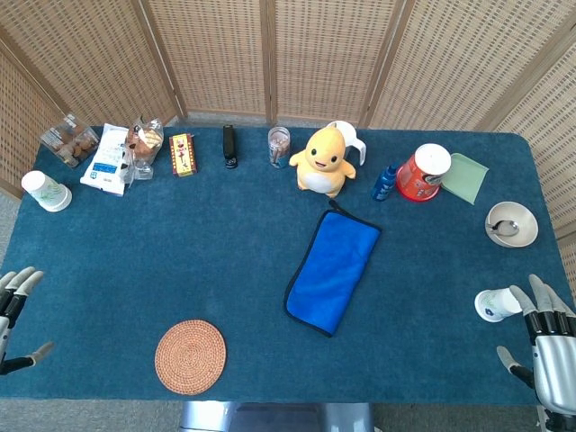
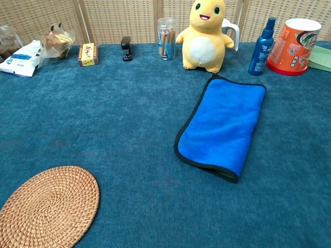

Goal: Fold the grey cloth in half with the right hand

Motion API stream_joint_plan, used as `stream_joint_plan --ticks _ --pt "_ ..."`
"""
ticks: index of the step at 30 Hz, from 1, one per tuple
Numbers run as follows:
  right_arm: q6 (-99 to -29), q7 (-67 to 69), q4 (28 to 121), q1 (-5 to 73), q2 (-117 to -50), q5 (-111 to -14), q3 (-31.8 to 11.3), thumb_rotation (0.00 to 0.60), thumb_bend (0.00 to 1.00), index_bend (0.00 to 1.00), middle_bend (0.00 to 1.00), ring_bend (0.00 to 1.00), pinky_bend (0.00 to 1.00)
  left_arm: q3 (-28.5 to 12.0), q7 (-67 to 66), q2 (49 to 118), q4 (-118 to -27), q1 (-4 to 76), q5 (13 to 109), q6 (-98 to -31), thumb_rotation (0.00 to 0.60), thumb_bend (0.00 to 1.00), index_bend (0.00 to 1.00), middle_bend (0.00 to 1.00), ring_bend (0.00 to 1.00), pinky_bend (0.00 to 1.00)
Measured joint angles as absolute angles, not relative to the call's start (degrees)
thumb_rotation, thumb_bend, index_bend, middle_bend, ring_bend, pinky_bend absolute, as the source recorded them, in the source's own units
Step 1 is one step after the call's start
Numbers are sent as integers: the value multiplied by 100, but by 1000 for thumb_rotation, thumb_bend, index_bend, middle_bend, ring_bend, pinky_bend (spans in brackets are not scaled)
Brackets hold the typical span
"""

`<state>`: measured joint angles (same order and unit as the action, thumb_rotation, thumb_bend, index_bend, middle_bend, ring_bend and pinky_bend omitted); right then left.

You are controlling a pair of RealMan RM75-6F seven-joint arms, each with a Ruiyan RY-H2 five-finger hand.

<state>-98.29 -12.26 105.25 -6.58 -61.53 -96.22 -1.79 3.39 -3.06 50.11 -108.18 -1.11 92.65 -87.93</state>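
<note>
1. Right hand [image 1: 551,346] sits at the table's [image 1: 180,261] 4 o'clock corner, fingers spread and upright, gripping nothing. A paper cup [image 1: 491,305] stands upside down just beside the fingertips; contact cannot be told.
2. Left hand [image 1: 13,310] at the 8 o'clock edge, fingers apart, empty. The task names the right hand only, so this one probably just waits out of the way.
3. The only cloth [image 1: 332,270] on the table is bright blue with a dark border, not grey; I take it for the task's thing. It lies slightly right of centre, long axis running 1 to 7 o'clock.
4. In the chest view the cloth's [image 2: 222,126] near end shows a doubled edge, so it looks already folded in half. With both hands parked clear, the task reads as finished or nearly so.
5. Plush toy [image 1: 320,160] stands close to the cloth's far corner at 12 o'clock; contact cannot be told. A woven coaster [image 1: 190,356] sits well apart at 7 o'clock.
6. Snacks, a spray bottle [image 1: 384,183] and a red tub [image 1: 423,172] line the far edge, probably as clutter kept clear of the working area.
</note>
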Motion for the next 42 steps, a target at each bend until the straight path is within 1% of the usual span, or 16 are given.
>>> stream_joint_plan --ticks 42 --pt "-9836 -1197 10534 -667 -6140 -9623 -193 600 0 153 12 13 202 357 -255 4992 -10817 -118 9304 -8801 600 209 48 0 0 1"
